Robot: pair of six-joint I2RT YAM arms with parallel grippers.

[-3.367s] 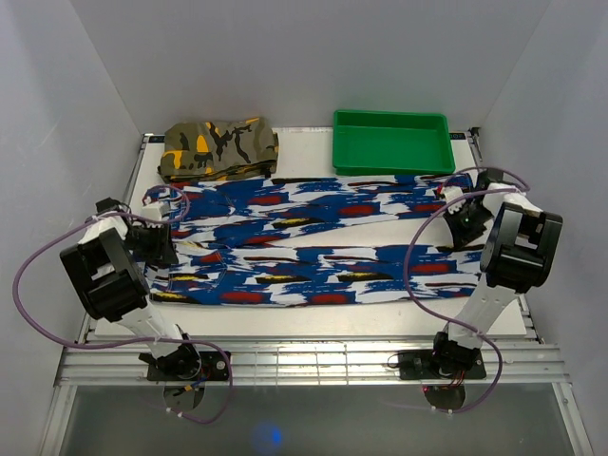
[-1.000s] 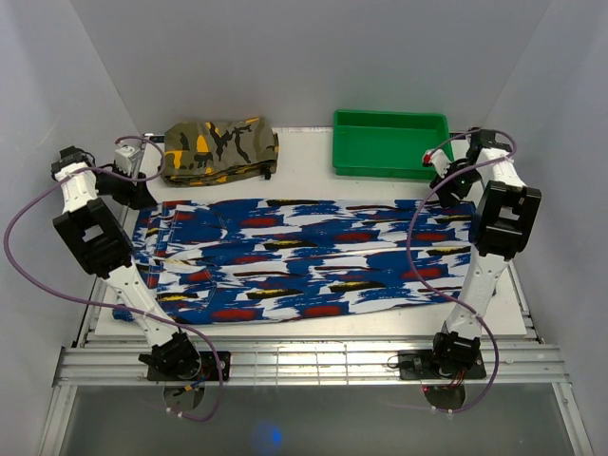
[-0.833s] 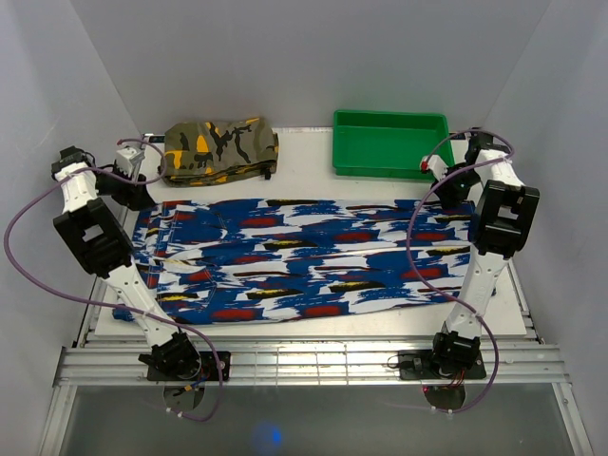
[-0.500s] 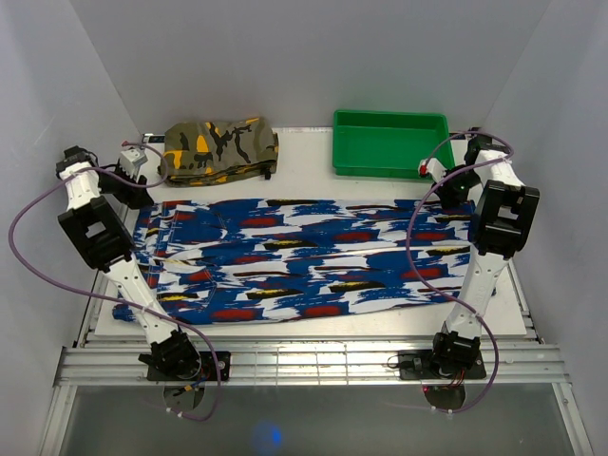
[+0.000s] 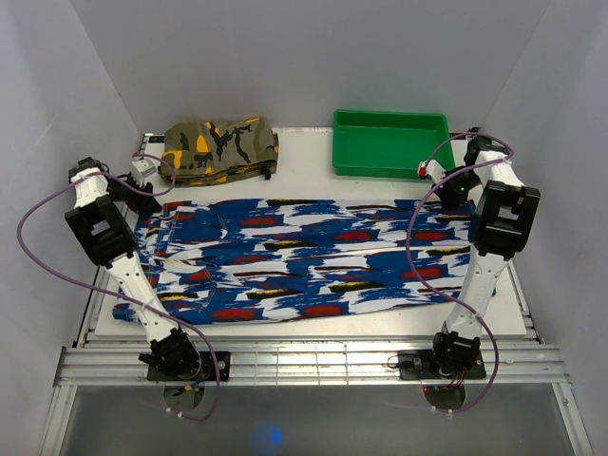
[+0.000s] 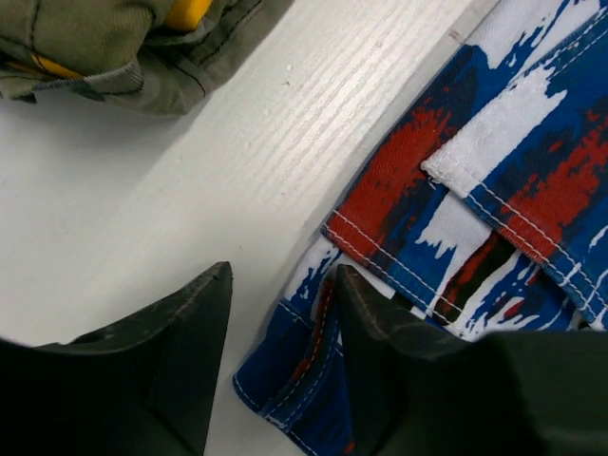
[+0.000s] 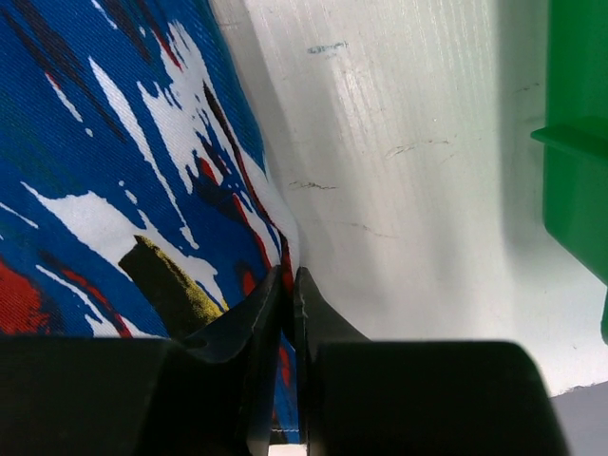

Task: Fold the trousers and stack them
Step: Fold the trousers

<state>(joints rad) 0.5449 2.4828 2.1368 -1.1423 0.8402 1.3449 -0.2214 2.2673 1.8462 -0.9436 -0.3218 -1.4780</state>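
Start at the near edge. The trousers (image 5: 304, 261) lie flat on the table (image 5: 304, 330), waist to your left and leg ends to your right, and their near-left corner sags toward the table's side. If you carry the far edge toward you, that loose corner may bunch under the fold.

Further back, the two grips are unequal. The right gripper (image 7: 288, 275) is clamped on the far edge of the leg end, but only a thin sliver of cloth sits between its fingers, so a quick lift could pull it free. The left gripper (image 6: 282, 285) stands apart, straddling the far waistband corner. One finger (image 6: 180, 332) is on bare table and the other is on cloth, and it has nothing pinched yet. If you raise both arms now, only the right end rises and the garment skews. The waistband is layered (stitched hems overlap there), so the left may also catch only the top layer.

Beyond that, the camouflage garment (image 5: 218, 147) lies close behind the left gripper, and the green tray (image 5: 389, 142) is near the right one. A backward drift could snag either.

The cloth is woven, with a royal-blue print streaked white, red, black and yellow. It looks smooth and has few wrinkles.
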